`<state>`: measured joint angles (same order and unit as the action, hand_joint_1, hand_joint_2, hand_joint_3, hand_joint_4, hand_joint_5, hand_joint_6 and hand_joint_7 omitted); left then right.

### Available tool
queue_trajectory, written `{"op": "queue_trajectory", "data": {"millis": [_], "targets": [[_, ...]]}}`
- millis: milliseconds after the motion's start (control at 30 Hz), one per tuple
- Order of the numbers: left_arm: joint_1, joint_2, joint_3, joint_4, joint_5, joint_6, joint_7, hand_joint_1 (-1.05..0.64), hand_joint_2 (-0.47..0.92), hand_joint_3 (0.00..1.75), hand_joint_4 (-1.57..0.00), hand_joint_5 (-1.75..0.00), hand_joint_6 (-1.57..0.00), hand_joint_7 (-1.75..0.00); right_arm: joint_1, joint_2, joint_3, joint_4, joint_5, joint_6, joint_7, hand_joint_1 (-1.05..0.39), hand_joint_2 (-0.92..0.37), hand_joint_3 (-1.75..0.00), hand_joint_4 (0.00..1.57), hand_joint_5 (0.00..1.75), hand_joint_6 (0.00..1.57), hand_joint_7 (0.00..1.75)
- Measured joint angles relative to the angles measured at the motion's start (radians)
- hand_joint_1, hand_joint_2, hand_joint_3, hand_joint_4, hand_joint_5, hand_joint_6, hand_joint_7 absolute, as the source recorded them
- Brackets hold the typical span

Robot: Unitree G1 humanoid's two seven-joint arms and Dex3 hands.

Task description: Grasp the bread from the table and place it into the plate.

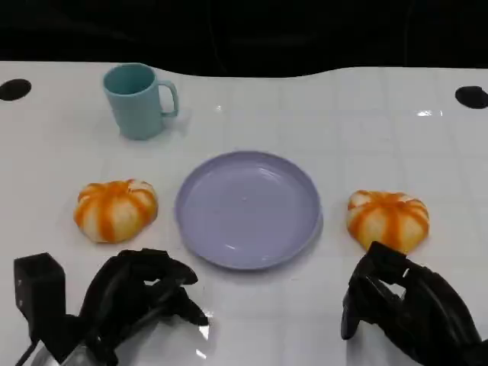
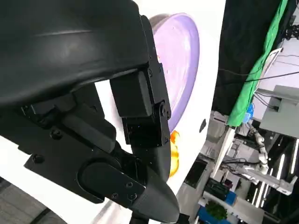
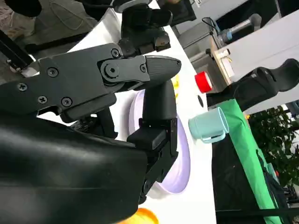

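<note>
Two orange-striped round breads lie on the white table, one (image 1: pixel 116 209) left of the lilac plate (image 1: pixel 248 207) and one (image 1: pixel 387 219) right of it. The plate holds nothing. My left hand (image 1: pixel 141 293) hovers near the table's front edge, just in front of the left bread, fingers closed and holding nothing. My right hand (image 1: pixel 404 301) sits in front of the right bread, close to it, also holding nothing. The left wrist view shows the plate (image 2: pixel 180 60) and a sliver of bread (image 2: pixel 174 154) past my fingers (image 2: pixel 140 121). In the right wrist view an edge of bread (image 3: pixel 140 217) lies beside the plate (image 3: pixel 183 163).
A teal mug (image 1: pixel 139 99) stands at the back left, handle to the right; it also appears in the right wrist view as the mug (image 3: pixel 210 126). Two dark round holes (image 1: pixel 14 89) (image 1: pixel 471 96) mark the table's far corners. A red object (image 3: pixel 203 81) stands beyond the table.
</note>
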<state>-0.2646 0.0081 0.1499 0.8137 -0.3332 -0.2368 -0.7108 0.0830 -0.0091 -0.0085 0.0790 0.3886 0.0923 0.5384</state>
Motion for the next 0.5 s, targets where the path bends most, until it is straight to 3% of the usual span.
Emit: {"op": "queue_trajectory", "data": {"millis": [500], "targets": [[0.000,0.000,0.001,0.000,-0.001,0.002,0.000,-1.05,0.77,0.00,-1.54,-0.51,-1.57,-0.20,0.000,0.000,0.000,0.000,-0.001,0.000,0.001,-0.57,-0.92,-0.25,0.65,1.75,0.48,1.57]]}}
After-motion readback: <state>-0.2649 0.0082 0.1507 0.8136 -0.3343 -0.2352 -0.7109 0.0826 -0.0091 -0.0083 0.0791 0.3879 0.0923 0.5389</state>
